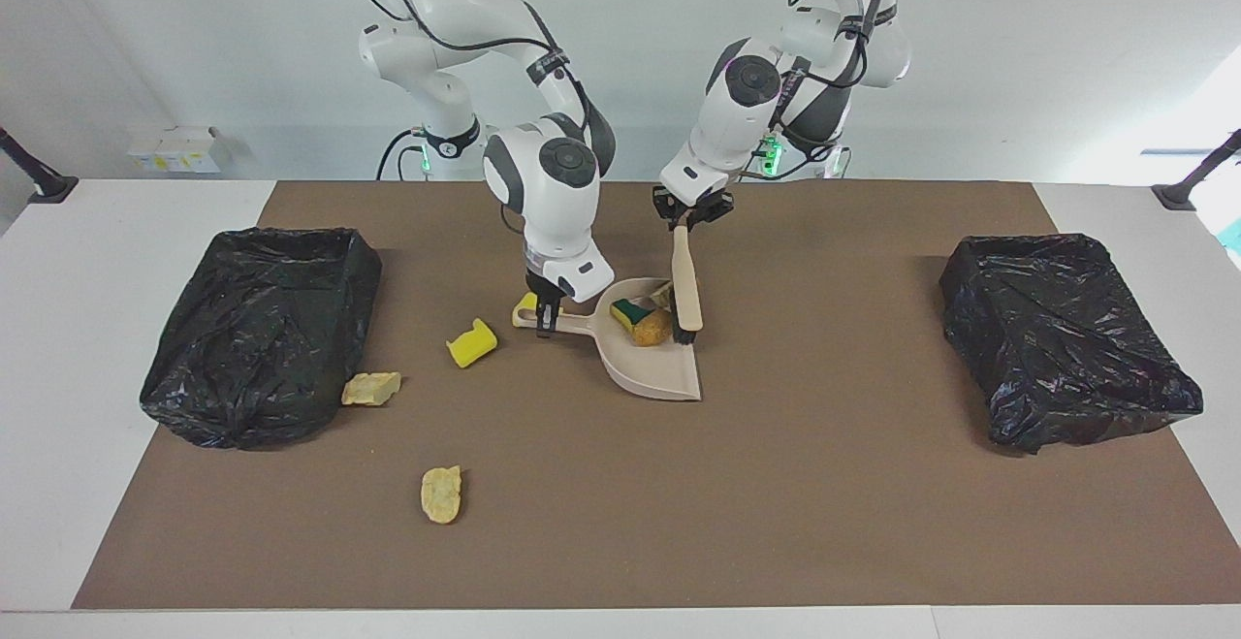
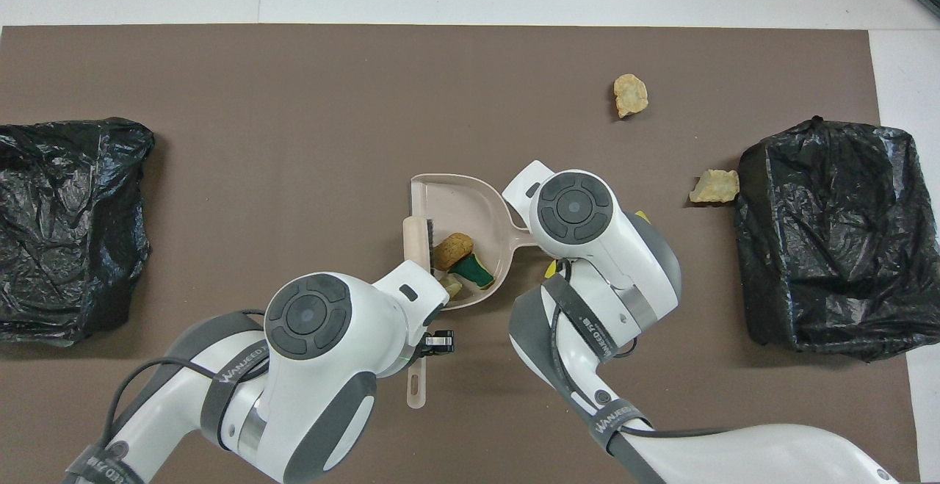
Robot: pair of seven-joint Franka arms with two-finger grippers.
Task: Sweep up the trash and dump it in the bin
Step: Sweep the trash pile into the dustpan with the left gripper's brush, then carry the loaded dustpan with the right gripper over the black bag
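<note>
Trash (image 1: 652, 327) in dustpan (image 1: 659, 372), right gripper (image 1: 547, 321) on handle

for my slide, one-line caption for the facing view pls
Right gripper holds the dustpan handle while left gripper brushes trash in.

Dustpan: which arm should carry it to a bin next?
Right, probably. The right hand is shut on the dustpan handle, and three pieces already lie in the pan. The left hand holds the brush over the pan. The bin at the right arm's end suits it.
</note>
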